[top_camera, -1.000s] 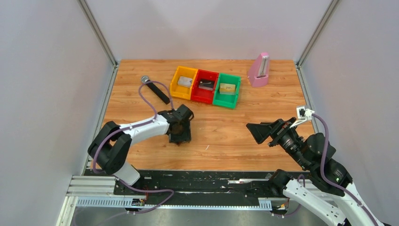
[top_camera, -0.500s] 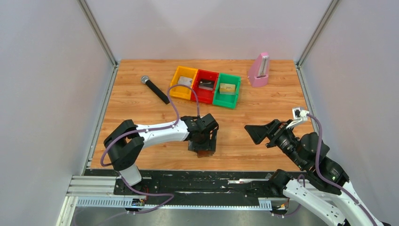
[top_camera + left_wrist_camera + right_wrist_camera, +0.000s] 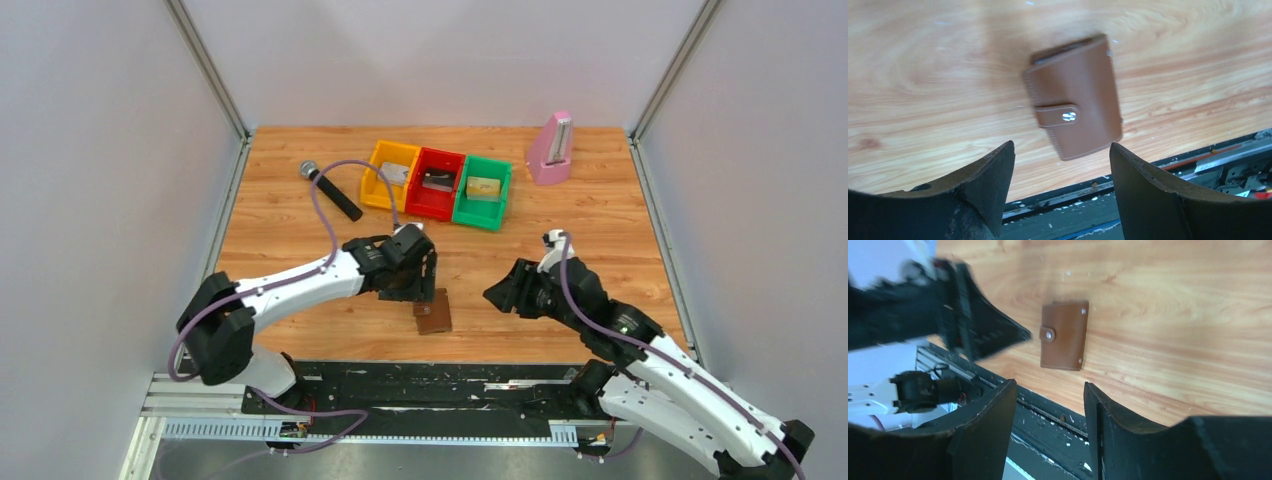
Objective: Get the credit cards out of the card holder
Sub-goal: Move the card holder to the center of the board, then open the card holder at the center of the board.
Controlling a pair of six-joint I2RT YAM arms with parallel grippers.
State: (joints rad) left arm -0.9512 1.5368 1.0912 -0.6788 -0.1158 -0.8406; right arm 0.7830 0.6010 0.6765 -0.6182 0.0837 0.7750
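The card holder (image 3: pixel 433 312) lies closed and flat on the wooden table near its front edge. It is brown leather with a snap strap, seen in the left wrist view (image 3: pixel 1075 95) and the right wrist view (image 3: pixel 1064 335). No cards show outside it. My left gripper (image 3: pixel 413 283) hangs open and empty just above and behind the holder; it also shows in the left wrist view (image 3: pixel 1062 150). My right gripper (image 3: pixel 497 294) is open and empty, to the right of the holder, pointing towards it; it also shows in the right wrist view (image 3: pixel 1049 390).
Yellow (image 3: pixel 389 175), red (image 3: pixel 435 183) and green (image 3: pixel 482 192) bins stand in a row at the back, each holding a card-like item. A black microphone (image 3: pixel 330 189) lies back left. A pink metronome (image 3: pixel 551 148) stands back right. The black rail (image 3: pixel 420 385) runs along the table's front edge.
My left gripper carried the card holder rightwards to the front, let it go and pulled back up and left. My right arm swung down and left towards the holder.
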